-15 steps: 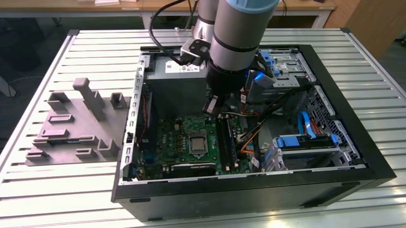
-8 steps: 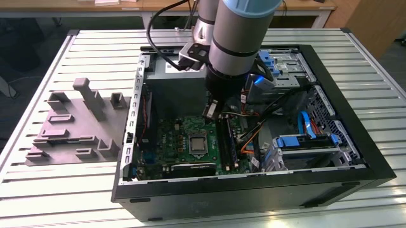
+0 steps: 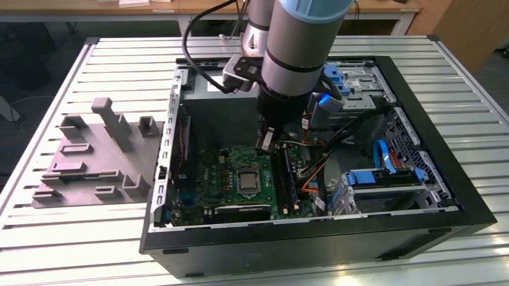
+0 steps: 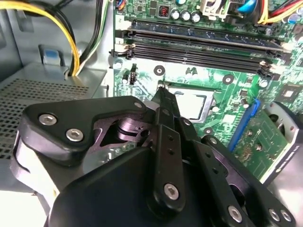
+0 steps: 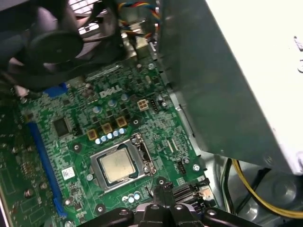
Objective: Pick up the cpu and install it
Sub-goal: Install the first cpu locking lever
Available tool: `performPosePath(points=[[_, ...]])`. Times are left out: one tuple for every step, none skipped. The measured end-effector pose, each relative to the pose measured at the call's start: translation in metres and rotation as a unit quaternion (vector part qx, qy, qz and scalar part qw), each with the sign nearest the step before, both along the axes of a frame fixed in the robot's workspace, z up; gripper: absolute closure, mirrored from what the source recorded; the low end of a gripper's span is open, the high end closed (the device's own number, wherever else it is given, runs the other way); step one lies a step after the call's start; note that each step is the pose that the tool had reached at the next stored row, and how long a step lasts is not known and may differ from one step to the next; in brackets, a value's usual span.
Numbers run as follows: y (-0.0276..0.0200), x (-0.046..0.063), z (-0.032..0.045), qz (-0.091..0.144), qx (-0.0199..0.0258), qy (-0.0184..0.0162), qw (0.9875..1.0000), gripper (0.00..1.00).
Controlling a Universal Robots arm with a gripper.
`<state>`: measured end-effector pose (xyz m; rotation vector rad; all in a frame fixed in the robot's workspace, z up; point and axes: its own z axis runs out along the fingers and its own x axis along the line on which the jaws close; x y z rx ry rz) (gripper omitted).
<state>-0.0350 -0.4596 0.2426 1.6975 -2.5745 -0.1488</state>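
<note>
The cpu (image 5: 116, 165) is a small flat square with a pale top, lying flat inside the metal-framed socket on the green motherboard (image 5: 71, 142). It also shows as a pale square (image 4: 191, 105) in the second wrist view and as a small grey square (image 3: 247, 179) in the exterior view. My gripper (image 3: 266, 143) hangs inside the open computer case, above the board and just behind the socket. Its black fingers (image 4: 163, 123) are pressed together to a narrow tip (image 5: 162, 187), with nothing between them. The tip is apart from the cpu.
A grey power supply box (image 5: 227, 71) stands close beside the arm. Memory slots (image 4: 199, 47), yellow cables (image 4: 71, 42) and a blue drive caddy (image 3: 382, 179) crowd the case. A grey moulded tray (image 3: 87, 161) lies on the slatted table at the exterior view's left.
</note>
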Motion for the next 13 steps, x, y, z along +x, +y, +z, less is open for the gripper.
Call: performPosePath(points=[[-0.0006,-0.0004,-0.0003,0.002,0.0,-0.0004,1.0,0.89],[-0.0012,-0.0007,-0.0007,0.003,0.0003,-0.0013,1.0,0.89],[-0.0022,-0.001,-0.0011,0.005,0.0004,-0.0018,1.0,0.89],[-0.003,-0.0012,-0.0015,0.007,0.0004,-0.0021,1.0,0.89],[-0.0047,-0.0016,-0.002,0.013,0.0004,-0.0027,0.9999,0.89],[-0.0053,-0.0017,-0.0021,0.016,0.0004,-0.0029,0.9999,0.89],[-0.0053,-0.0016,-0.0021,0.017,0.0004,-0.003,0.9999,0.89],[-0.0053,-0.0016,-0.0021,0.017,0.0004,-0.003,0.9998,0.89],[-0.0054,-0.0016,-0.0021,0.017,0.0004,-0.003,0.9998,0.89],[-0.0054,-0.0016,-0.0021,0.017,0.0004,-0.003,0.9998,0.89],[-0.0054,-0.0016,-0.0021,0.017,0.0004,-0.003,0.9998,0.89],[-0.0054,-0.0016,-0.0021,0.017,0.0004,-0.003,0.9998,0.89],[-0.0054,-0.0016,-0.0021,0.017,0.0004,-0.003,0.9998,0.89]])
